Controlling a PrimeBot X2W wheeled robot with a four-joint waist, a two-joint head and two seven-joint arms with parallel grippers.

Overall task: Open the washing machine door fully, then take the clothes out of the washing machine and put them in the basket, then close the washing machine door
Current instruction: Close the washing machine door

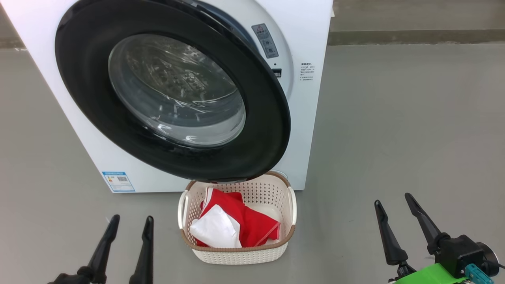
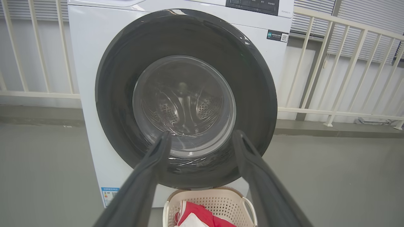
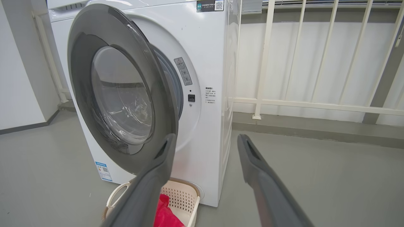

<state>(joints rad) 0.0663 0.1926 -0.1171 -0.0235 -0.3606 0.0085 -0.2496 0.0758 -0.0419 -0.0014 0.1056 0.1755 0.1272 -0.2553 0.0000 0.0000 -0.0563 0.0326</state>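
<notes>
The glossy black washing machine door [image 1: 173, 90] stands partly open, swung out from its left side, with a gap showing at its right edge in the right wrist view [image 3: 123, 91]. The white washing machine [image 1: 307, 47] [image 2: 91, 56] stands behind it. Red clothes [image 1: 240, 221] with a white panel lie in the cream basket [image 1: 276, 189] on the floor just below the door. My left gripper [image 1: 131, 221] is open at the lower left, empty. Also empty, my right gripper [image 1: 393, 198] is open at the lower right. Both hang well clear of the door.
Grey floor [image 1: 394, 118] spreads to the right of the machine. A white railing [image 3: 315, 104] runs along the wall behind and to the right. A pale wall [image 3: 19, 78] stands left of the machine.
</notes>
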